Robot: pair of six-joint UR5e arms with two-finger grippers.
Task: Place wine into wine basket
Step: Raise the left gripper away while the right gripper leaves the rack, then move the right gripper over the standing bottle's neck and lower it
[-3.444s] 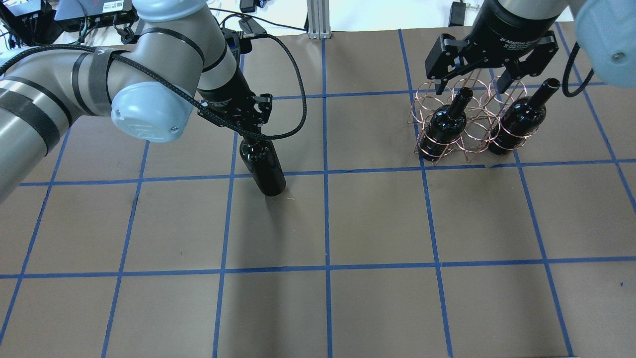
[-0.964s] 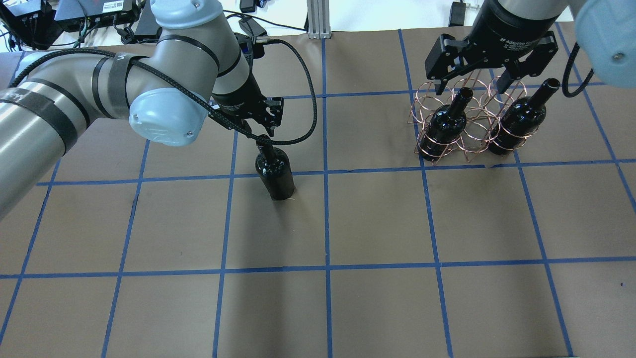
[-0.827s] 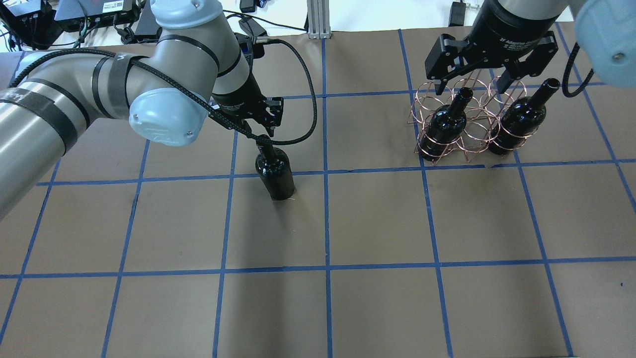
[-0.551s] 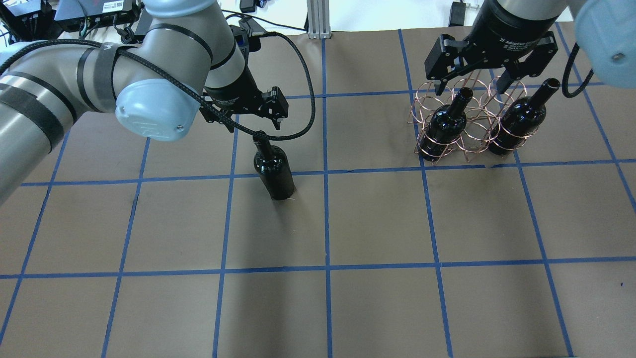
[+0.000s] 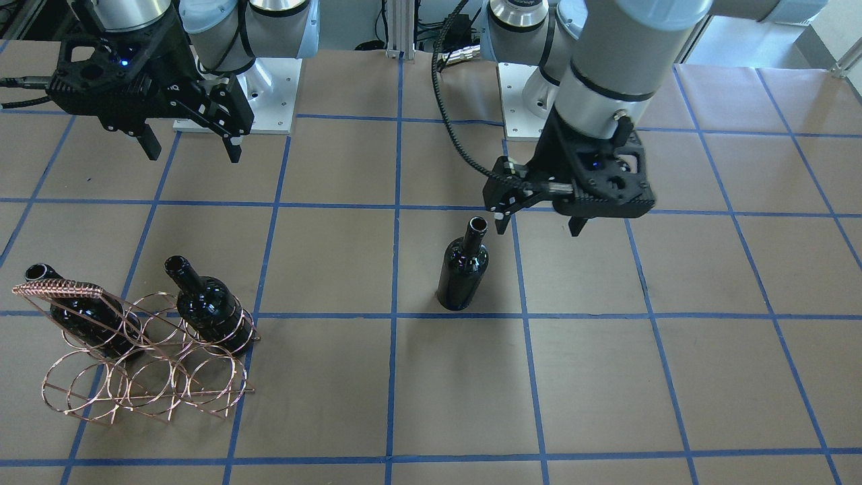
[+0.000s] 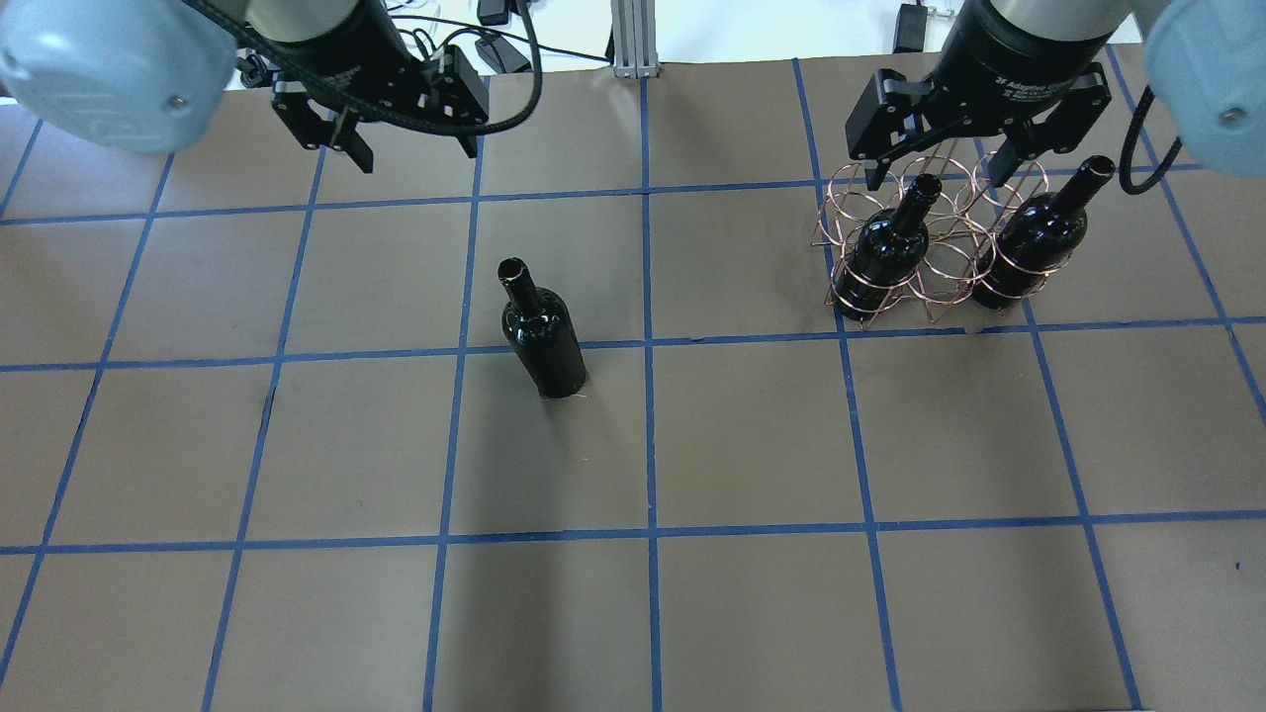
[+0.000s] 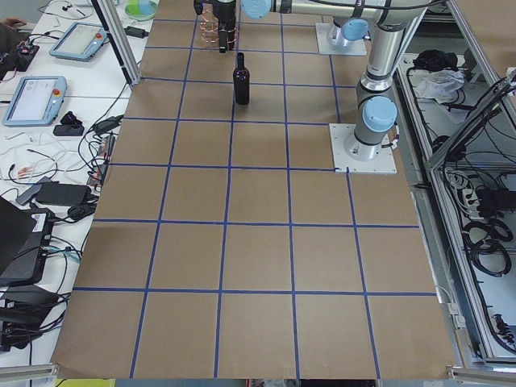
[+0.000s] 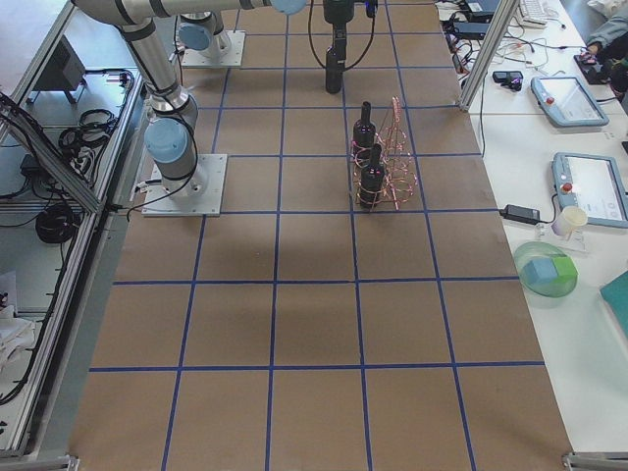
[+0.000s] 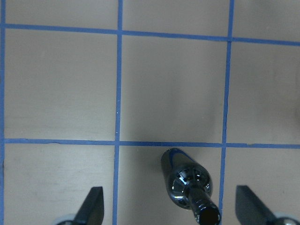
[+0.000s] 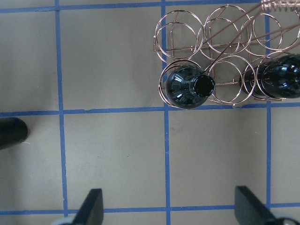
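A glossy black wine bottle [image 6: 542, 331] stands upright and free on the brown table; it also shows in the front view [image 5: 463, 269] and below the camera in the left wrist view [image 9: 187, 180]. My left gripper [image 6: 415, 153] is open and empty, above and behind the bottle [image 5: 539, 228]. The copper wire wine basket [image 6: 949, 262] stands at the far right and holds two look-alike bottles [image 6: 885, 252] [image 6: 1034, 242]; its middle loops are empty. My right gripper [image 6: 938, 176] hovers open and empty above the basket [image 10: 225, 33].
The table is brown paper with a blue tape grid. The arm bases [image 5: 236, 101] stand at the table's robot side. Screens and cables lie on side benches [image 7: 40, 97] beyond the table's edge.
My left gripper held the bottle's neck, stood the bottle upright, then opened, let go and rose back toward the robot. The bottle stays standing. The right arm has not moved.
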